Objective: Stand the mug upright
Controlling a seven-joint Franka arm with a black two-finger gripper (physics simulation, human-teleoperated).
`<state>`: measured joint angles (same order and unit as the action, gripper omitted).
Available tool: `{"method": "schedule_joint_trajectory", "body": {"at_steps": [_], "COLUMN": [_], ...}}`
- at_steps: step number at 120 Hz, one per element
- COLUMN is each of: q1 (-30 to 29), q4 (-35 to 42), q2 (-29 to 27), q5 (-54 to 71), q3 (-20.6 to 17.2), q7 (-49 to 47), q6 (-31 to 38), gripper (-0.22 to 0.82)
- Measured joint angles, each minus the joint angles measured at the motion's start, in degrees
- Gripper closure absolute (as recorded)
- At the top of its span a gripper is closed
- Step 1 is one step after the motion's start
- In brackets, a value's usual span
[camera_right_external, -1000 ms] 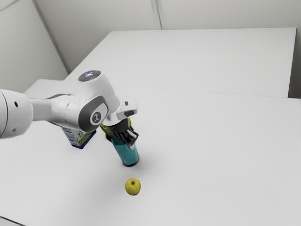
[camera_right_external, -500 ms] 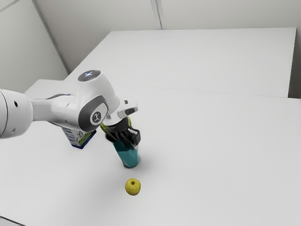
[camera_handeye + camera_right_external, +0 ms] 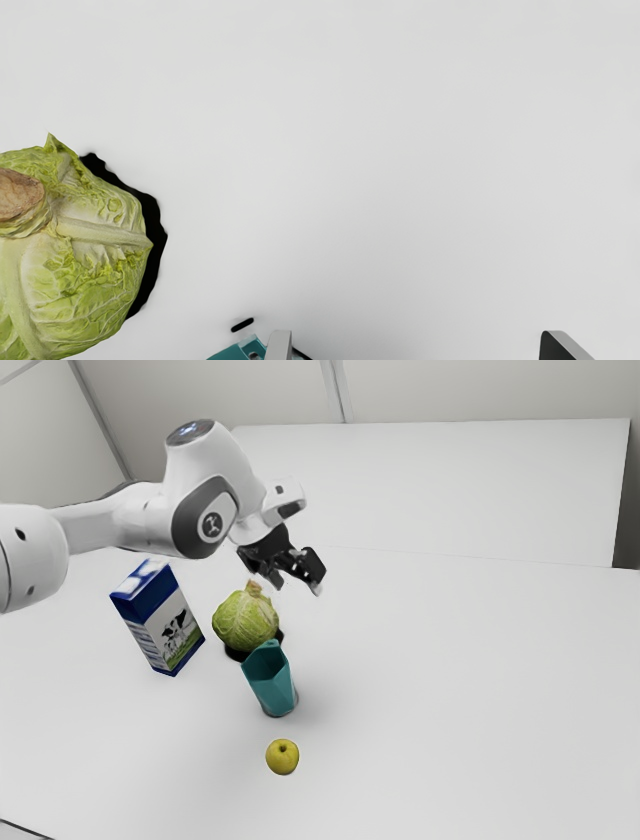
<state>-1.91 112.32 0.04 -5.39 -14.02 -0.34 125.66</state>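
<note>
The arm is glossy white, with rounded shells and a thin dark edge along the forearm. Dark screw holes dot the bulbous link. On the wrist housing, a dark cap with pale-blue markings sits at twelve o'clock; a charcoal panel around a marked disc, at six. The fingers are black, tipped pale grey.
</note>
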Motion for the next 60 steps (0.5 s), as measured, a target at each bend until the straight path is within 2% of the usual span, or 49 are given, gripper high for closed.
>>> {"method": "schedule_joint_trajectory", "body": {"at_steps": [13, 20, 26, 42, 60], "q1": [4.09, 8.71, 10.62, 10.88, 8.78], "q4": [-9.89, -13.44, -16.53, -19.86, -22.45], "q2": [0.49, 0.79, 0.93, -0.75, -1.21], "q5": [2.51, 3.18, 3.53, 3.87, 4.03], "q3": [4.35, 9.23, 11.53, 13.50, 14.27], "q7": [0.80, 1.44, 2.04, 3.65, 5.38], "q6": [-8.67, -13.08, -16.78, -23.83, -28.60], "gripper": [0.04, 0.03, 0.02, 0.01, 0.01]}}
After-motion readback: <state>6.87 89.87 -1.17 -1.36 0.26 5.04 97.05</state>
